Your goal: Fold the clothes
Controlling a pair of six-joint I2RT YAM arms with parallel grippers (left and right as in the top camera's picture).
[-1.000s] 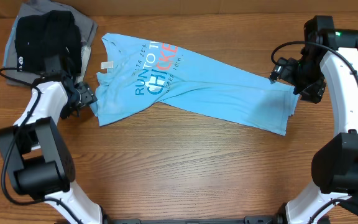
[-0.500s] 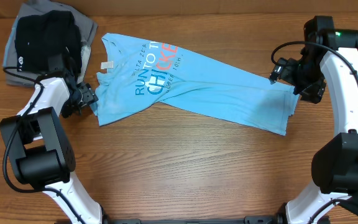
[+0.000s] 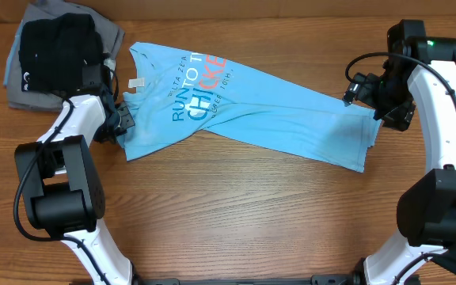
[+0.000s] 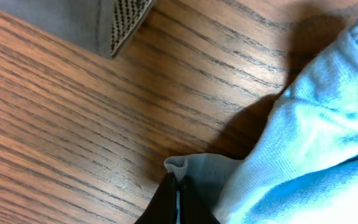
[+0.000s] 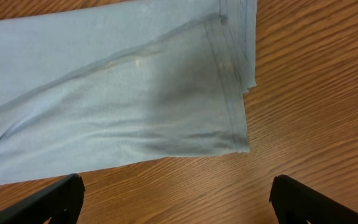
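Note:
The light blue T-shirt (image 3: 275, 115) lies spread across the table, its red and blue lettering facing up at the left. My left gripper (image 3: 122, 120) is at the shirt's left edge and is shut on a small fold of the pale fabric (image 4: 185, 167); the dark fingers (image 4: 166, 202) meet with the cloth between them. My right gripper (image 3: 386, 109) hovers open over the wood beside the shirt's hem (image 5: 232, 112), its two fingertips (image 5: 64, 190) wide apart with nothing between them.
A stack of black and grey folded garments (image 3: 54, 51) sits at the back left corner, close behind the left arm; its grey edge (image 4: 73, 18) shows in the left wrist view. Bare wood lies in front of the shirt.
The left gripper has moved right to the shirt's left edge and closed on the fabric. The right arm and the shirt have stayed still.

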